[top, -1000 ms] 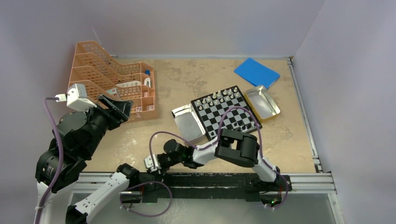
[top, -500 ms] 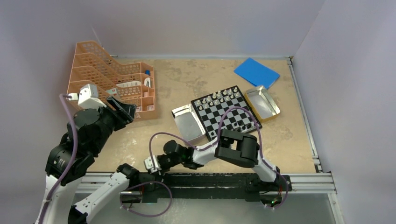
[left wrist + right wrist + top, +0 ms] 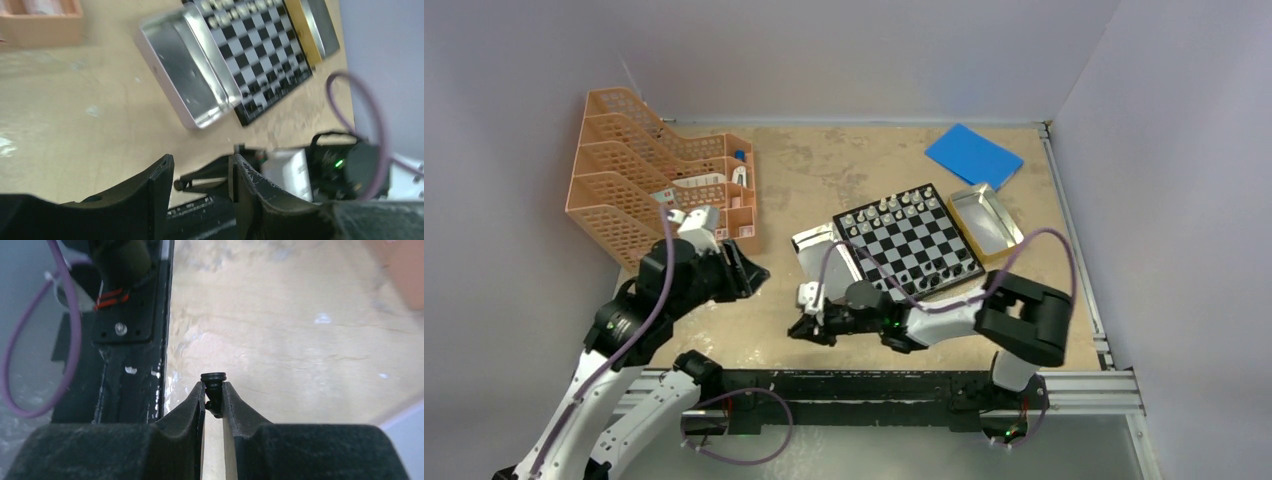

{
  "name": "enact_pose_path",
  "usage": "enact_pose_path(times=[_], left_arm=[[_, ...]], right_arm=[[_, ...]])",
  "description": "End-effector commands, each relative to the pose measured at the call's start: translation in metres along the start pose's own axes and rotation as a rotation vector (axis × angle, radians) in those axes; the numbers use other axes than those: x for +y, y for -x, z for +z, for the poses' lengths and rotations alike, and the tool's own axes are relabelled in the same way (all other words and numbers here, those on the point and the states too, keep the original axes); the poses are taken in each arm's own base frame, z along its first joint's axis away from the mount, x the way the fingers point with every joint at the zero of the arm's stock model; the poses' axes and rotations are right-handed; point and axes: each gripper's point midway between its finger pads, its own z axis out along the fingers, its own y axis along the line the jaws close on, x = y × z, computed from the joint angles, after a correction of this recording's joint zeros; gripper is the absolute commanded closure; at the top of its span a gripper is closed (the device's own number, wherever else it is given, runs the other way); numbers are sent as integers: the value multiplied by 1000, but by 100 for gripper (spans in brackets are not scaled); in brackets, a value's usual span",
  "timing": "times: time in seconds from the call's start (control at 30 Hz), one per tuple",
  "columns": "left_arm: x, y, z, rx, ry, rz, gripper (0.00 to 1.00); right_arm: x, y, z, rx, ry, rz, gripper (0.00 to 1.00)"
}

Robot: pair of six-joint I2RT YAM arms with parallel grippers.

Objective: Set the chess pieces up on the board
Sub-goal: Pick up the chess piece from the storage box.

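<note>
right gripper (image 3: 213, 390): closed to a narrow gap on one black chess piece (image 3: 213, 379), pinched by its stem, base pointing away from my wrist. it sits low over the table (image 3: 844, 170), close to the near edge. left gripper (image 3: 200, 172): partly open, nothing in it, toward the left edge. board (image 3: 911, 240): right of the table's middle, between two tins (image 3: 824, 262), light pieces (image 3: 886, 208) along its far side, dark pieces (image 3: 924, 278) along its near side. step in hand, i judge: bringing this piece and the left gripper together for a handover. next move calls for closing the left fingers on it, then a gentle release from the right.
</note>
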Motion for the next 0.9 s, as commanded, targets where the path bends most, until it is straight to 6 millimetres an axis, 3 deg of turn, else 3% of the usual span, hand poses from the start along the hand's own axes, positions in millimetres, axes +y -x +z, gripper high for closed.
enact_pose_path(times=[0.0, 0.17, 0.4, 0.57, 0.87], left_arm=[[-44, -26, 10, 147, -279, 84, 56], [-53, -52, 20, 283, -366, 80, 53], [-74, -63, 17, 343, -516, 52, 51], [-78, -66, 19, 364, -538, 24, 51], [-87, -71, 25, 404, -593, -58, 53]], right_arm=[[-19, 63, -36, -237, -133, 106, 87], [-27, 92, -70, -335, -205, 120, 86], [-26, 123, -108, -464, -246, 127, 86], [-25, 133, -118, -487, -256, 109, 86], [-22, 140, -117, -490, -233, 97, 85]])
